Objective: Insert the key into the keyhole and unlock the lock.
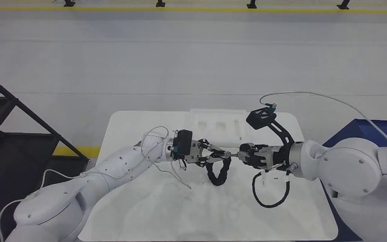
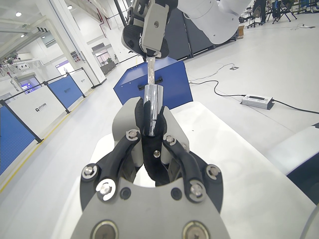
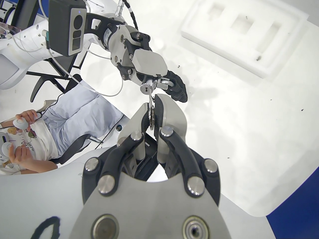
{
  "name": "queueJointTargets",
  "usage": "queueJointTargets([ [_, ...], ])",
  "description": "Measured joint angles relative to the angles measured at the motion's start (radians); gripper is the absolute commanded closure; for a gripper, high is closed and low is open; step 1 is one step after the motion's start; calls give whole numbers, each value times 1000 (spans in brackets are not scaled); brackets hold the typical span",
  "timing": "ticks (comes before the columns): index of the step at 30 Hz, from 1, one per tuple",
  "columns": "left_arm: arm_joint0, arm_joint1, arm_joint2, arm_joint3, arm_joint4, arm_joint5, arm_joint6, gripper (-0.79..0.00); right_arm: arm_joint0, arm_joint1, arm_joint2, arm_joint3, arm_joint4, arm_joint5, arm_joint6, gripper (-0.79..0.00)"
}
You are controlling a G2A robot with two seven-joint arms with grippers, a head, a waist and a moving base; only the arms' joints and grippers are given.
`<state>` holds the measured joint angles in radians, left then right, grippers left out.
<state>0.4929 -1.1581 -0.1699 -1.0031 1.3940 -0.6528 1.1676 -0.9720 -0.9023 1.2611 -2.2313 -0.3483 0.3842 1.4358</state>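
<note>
My left gripper (image 2: 150, 123) is shut on the lock (image 2: 154, 103), a chrome cylinder whose black cable loop (image 1: 217, 174) hangs below it over the table. The lock's keyhole end (image 3: 145, 88) faces my right gripper (image 3: 152, 110), which is shut on the key (image 3: 151, 111). The key's silver blade (image 2: 151, 72) reaches from the right gripper's fingers to the cylinder's end and is beside the keyhole, not in it. In the top view both grippers face each other above the table's middle, left gripper (image 1: 213, 155) and right gripper (image 1: 240, 155) close together.
A white foam tray (image 1: 221, 124) with shallow recesses lies at the table's far edge. A black cable loop (image 1: 270, 189) hangs under the right arm. A person sits beside the table holding controllers (image 3: 18, 135). The near part of the white table (image 1: 181, 212) is bare.
</note>
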Motion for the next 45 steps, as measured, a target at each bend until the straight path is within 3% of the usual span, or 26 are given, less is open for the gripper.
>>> queueJointTargets([
  [17, -4, -11, 0, 12, 19, -18, -18, 0, 31, 21, -47, 2, -4, 6, -6, 0],
  [45, -2, -3, 0, -7, -2, -23, -23, 0, 71, 49, -103, 9, -22, 17, -17, 0],
])
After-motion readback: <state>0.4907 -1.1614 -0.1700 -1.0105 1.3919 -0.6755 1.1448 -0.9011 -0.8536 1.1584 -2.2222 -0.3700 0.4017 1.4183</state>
